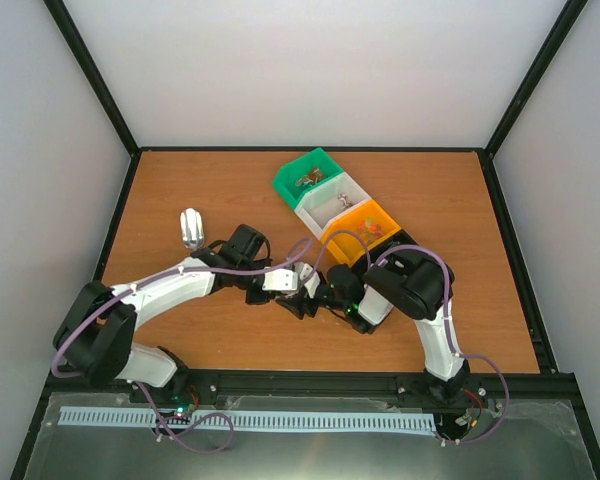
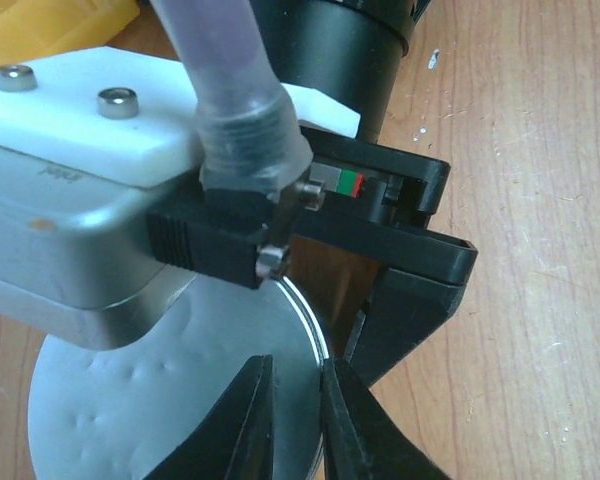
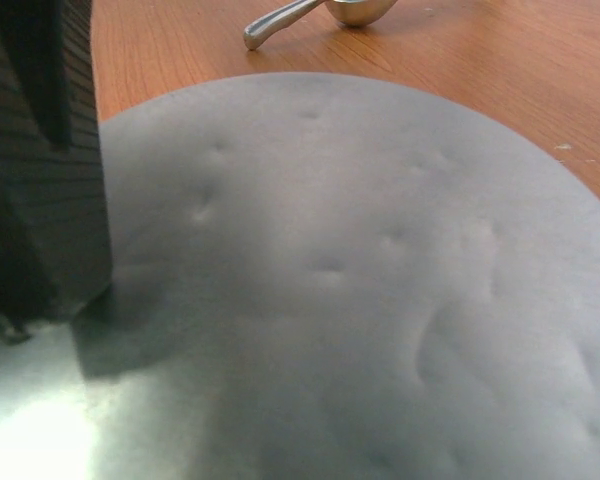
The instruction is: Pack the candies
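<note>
Green bin [image 1: 285,186] holds candies [image 1: 308,181] overhead, well apart from the right gripper [image 1: 330,296]. Left wrist: left gripper [image 2: 298,425] part open at the rim of a silver lid [image 2: 160,400]. Right wrist: lid fills view, that grasp unclear. Likely lid removal; next needs a firm grip, then a steady lift.

Text and label check: nothing legible in any of the three views.
Left wrist view, toward 9 o'clock: a faint mark [image 2: 55,172] on the side of the white plate [image 2: 70,135], too blurred to read. Just above centre, toward 1 o'clock: a small red-and-green patch [image 2: 350,183] set in the black block, with no letters visible on it. The silvery disc [image 2: 130,400] at 7 o'clock shows only dimples, as it does in the right wrist view.
</note>
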Tool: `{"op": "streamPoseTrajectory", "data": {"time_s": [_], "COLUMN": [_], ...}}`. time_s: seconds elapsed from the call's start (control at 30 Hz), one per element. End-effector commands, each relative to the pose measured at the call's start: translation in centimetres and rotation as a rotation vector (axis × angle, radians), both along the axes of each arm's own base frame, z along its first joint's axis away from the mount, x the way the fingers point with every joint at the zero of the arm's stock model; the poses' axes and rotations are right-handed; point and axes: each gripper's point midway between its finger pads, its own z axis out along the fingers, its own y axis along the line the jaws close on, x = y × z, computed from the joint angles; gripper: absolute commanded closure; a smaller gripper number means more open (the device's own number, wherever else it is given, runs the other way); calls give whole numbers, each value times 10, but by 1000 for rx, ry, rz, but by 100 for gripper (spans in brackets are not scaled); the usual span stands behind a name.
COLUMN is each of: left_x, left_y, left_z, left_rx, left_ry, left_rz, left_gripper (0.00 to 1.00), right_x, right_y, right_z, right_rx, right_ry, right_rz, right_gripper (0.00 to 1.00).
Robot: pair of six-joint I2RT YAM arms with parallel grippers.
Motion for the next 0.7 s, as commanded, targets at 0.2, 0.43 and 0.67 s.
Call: {"op": "streamPoseTrajectory", "data": {"time_s": [0.2, 0.43, 0.67], "left_x": [-37, -13, -7], "left_y": [63, 33, 8], "left_z": [-62, -10, 28], "left_rx": [352, 133, -45], "left_ry": [140, 80, -34], "left_rz": [-25, 77, 70], "left_gripper": [85, 65, 64], "right_x": [-45, -48, -45], "right_y": [3, 3, 4], "right_z": [-22, -24, -26], "right_rx": [-26, -30, -33], "right_ry": [95, 95, 110], "right_rz": [157, 171, 157], "right_gripper": [47, 49, 51]}}
